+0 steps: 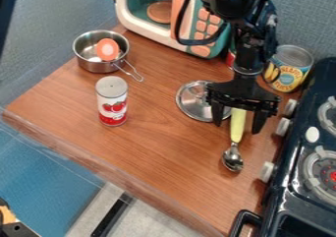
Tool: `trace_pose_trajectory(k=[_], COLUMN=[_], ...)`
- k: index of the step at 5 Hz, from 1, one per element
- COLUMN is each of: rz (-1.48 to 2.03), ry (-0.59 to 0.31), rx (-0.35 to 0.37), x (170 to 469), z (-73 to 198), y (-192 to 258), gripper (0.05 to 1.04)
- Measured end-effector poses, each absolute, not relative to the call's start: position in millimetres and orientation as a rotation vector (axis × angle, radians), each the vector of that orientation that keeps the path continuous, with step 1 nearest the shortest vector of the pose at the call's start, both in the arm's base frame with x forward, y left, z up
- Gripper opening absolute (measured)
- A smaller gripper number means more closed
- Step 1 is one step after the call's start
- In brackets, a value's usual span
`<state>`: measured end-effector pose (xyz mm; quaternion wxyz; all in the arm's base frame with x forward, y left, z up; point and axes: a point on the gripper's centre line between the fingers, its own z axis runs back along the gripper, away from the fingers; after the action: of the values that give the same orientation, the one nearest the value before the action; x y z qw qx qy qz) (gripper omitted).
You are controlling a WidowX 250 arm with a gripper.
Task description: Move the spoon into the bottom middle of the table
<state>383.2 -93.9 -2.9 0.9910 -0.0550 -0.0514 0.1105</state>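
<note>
Grasping seems in hand: the pincer [237, 129] is wide, the spoon [232, 159] below it, handle perhaps between its fingers. Next: close, lift, carry to the table's [157, 155] bottom middle.

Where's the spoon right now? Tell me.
In the camera view, the spoon lies on the table right of center, its handle under the open tool, with the lid to its upper left and the stove to its right.

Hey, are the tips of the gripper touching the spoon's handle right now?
Apart: the camera view shows the gripper open, one tip to each side of the spoon's handle, with a plain gap on both sides.
</note>
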Motion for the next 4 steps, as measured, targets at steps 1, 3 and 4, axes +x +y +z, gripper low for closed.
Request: trace_pose_trajectory(k=[1, 3, 4], rz=[0.214, 0.247, 0.28], ry=[-0.103, -0.113, -0.104], rx=[-0.103, -0.092, -0.065], x=[382.9, 383.4, 376.5], z=[-6.4, -7.6, -7.1], y=[-99.4, -96.2, -90.8], gripper=[0.955, 0.409, 0.393])
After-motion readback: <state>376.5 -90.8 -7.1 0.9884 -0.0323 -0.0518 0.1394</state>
